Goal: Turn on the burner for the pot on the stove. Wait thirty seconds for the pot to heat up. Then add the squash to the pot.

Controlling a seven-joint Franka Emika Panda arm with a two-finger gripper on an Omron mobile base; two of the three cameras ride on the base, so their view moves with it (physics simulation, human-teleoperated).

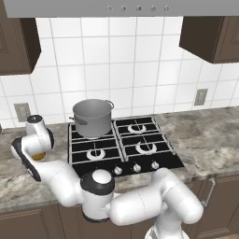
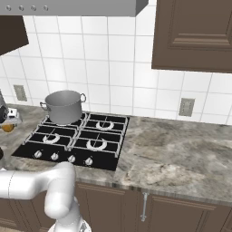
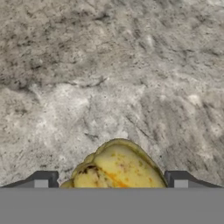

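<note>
Mottled grey stone counter (image 3: 109, 78) beneath spread gripper (image 3: 110, 179) straddling, not yet clenching, small yellow-orange squash (image 3: 118, 168); tall grey metal pot (image 1: 92, 117) awaiting it.

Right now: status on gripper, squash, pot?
Gripper down over the squash, fingertips either side, grip not confirmed. Squash on the counter left of the stove. Pot on back-left burner; nothing in the way.
</note>
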